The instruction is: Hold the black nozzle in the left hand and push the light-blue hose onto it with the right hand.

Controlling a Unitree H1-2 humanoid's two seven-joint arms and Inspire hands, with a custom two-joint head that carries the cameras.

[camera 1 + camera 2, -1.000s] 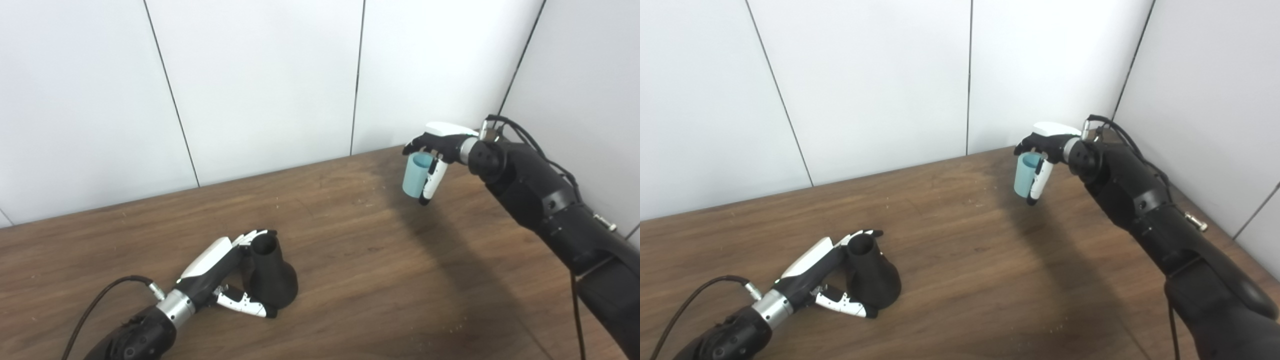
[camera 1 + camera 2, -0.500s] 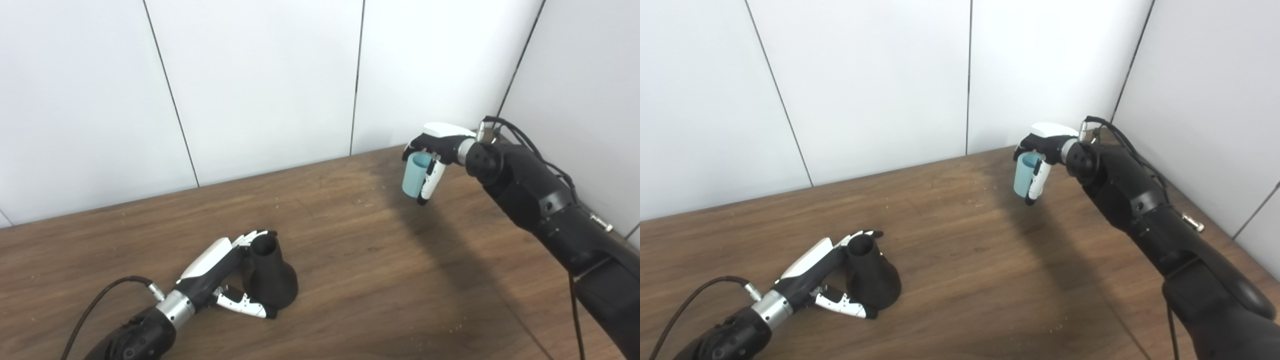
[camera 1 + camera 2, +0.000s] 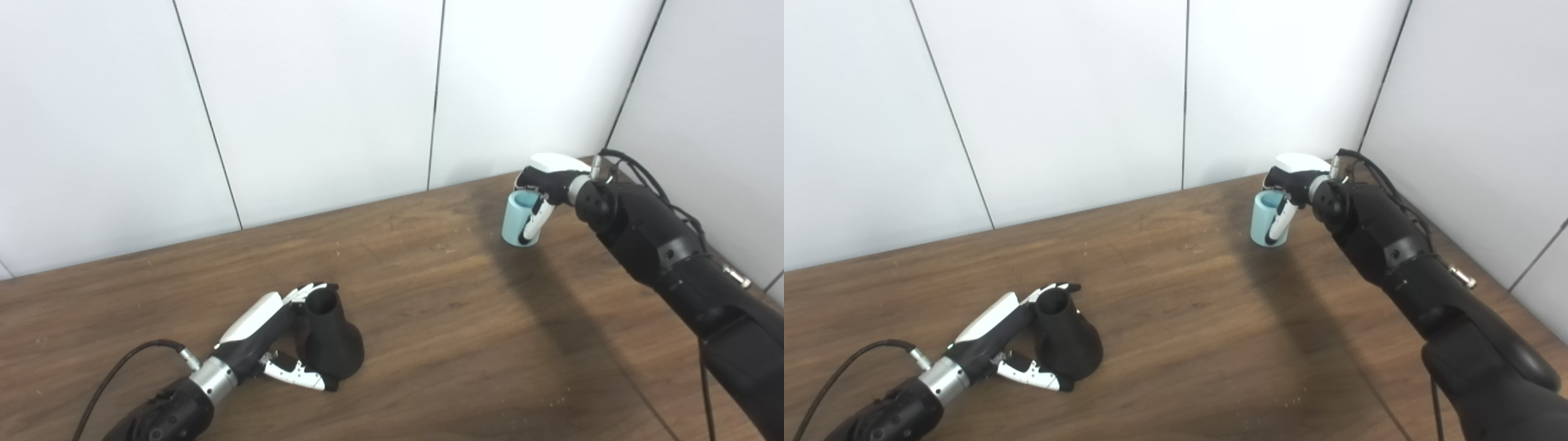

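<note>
- While the left hand (image 3: pixel 263 337) wraps the nozzle (image 3: pixel 327 334), its fingers (image 3: pixel 300 375) are closed around the narrow neck and the flared base, so that hand has its grip and the nozzle rests on the wooden surface (image 3: pixel 429 318), its open mouth tilted up and away from the robot.
- Well apart from the nozzle, far to its right and toward the back wall, the right hand (image 3: pixel 1295 184) has its fingers clamped on the hose (image 3: pixel 1266 218), a short light-blue tube with its open end up.
- Whether the hose's lower end touches the surface or hangs just above it, I cannot tell.
- The hose looks light and fairly stiff for so short a piece, with a smooth skin that may slip. I would judge a grip round its middle, clear of the end that must slide on, to be best.
- The nozzle looks like hard plastic, rigid and light. Its taper should guide the hose on, but the smooth cone could twist in the hand under a push, so the hold at the neck and base seems sound.
- The joining is not yet begun; the hose must first be brought across to the nozzle and lined up with its mouth.
</note>
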